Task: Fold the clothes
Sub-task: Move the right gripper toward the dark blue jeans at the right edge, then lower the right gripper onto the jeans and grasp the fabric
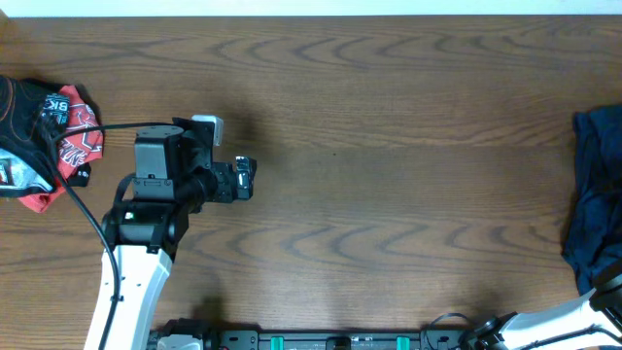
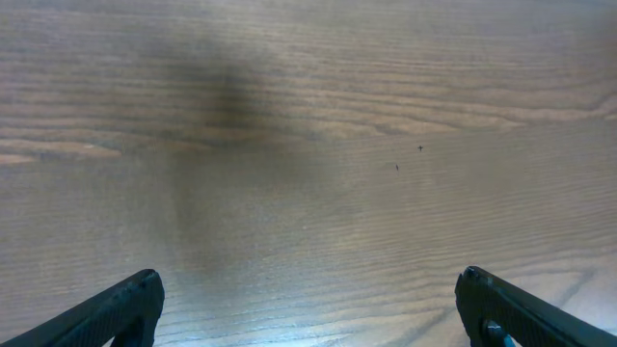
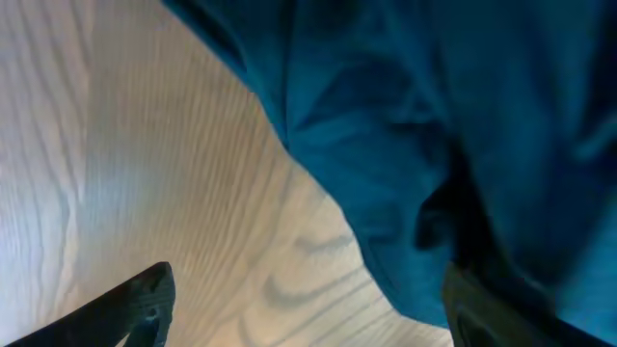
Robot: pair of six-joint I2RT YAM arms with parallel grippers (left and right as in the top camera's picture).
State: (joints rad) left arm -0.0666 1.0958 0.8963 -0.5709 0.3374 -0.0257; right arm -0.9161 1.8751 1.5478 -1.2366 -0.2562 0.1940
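A dark navy-blue garment (image 1: 595, 199) lies crumpled at the table's right edge. In the right wrist view the same cloth (image 3: 424, 125) fills the upper right. My right gripper (image 3: 307, 301) is open and hovers over the cloth's lower edge, its right finger over the fabric and its left finger over bare wood. In the overhead view only the right arm's white link shows at the bottom right corner. My left gripper (image 1: 246, 178) is open and empty over bare wood at the left, also seen in the left wrist view (image 2: 308, 306).
A red, black and white printed garment (image 1: 44, 141) lies bunched at the far left edge. A black cable (image 1: 87, 209) runs from the left gripper's wrist along the left arm. The wooden table (image 1: 389, 117) spans the view.
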